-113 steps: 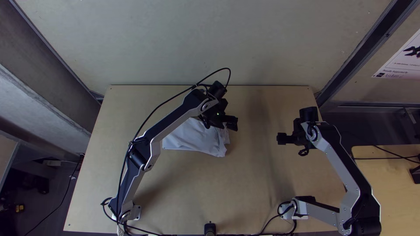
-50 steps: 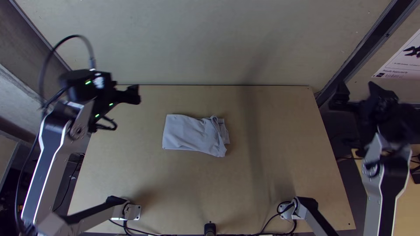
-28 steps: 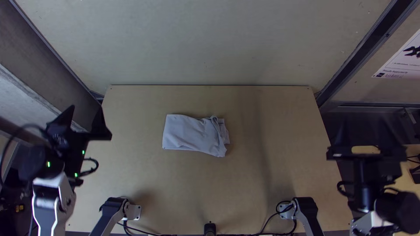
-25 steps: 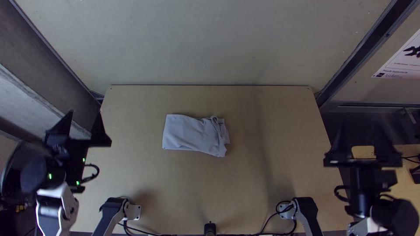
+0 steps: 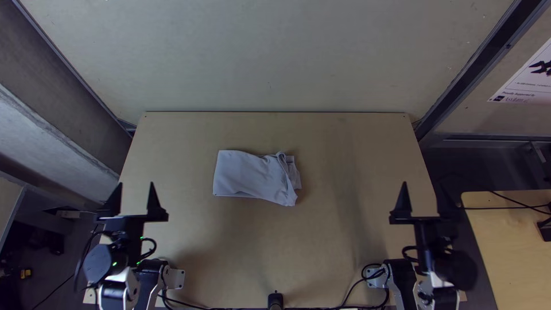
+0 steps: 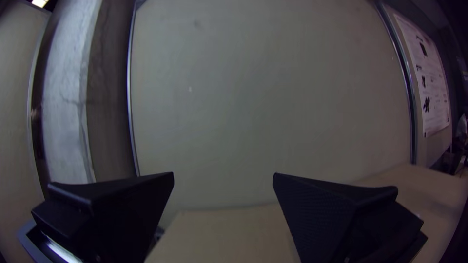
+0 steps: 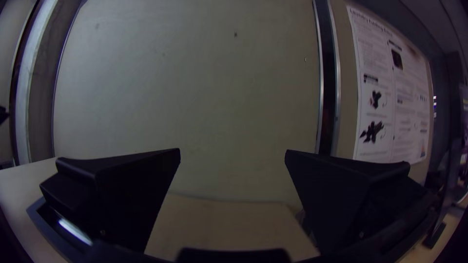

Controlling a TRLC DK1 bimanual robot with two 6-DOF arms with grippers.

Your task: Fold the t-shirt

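Top view: taking the middle of the wooden table [image 5: 321, 247] as my clock's centre, I'm seeing my left gripper [image 5: 135, 184] hanging at nine o'clock, near the side edge, its fingers pointing toward twelve. It's sitting released, and in the left wrist view I'm seeing a wide gap between its fingertips.

Moving rightward, I'm finding the t-shirt [image 5: 247, 175] lying a little off centre toward eleven o'clock. It's resting on the tabletop as a compact, folded, pale grey bundle, lying fairly smooth toward its nine o'clock end and bunching into creases at its three o'clock end. Both grippers are hanging well apart from it.

At six o'clock, a short black post [image 5: 275, 301] is standing at the near edge.

At three o'clock, my right gripper [image 5: 423, 185] is hanging near the opposite side edge, also pointing toward twelve. It's sitting released too; in the right wrist view its fingers are standing wide apart. Farther out, toward two o'clock, a printed poster [image 5: 527, 80] is hanging on the wall.
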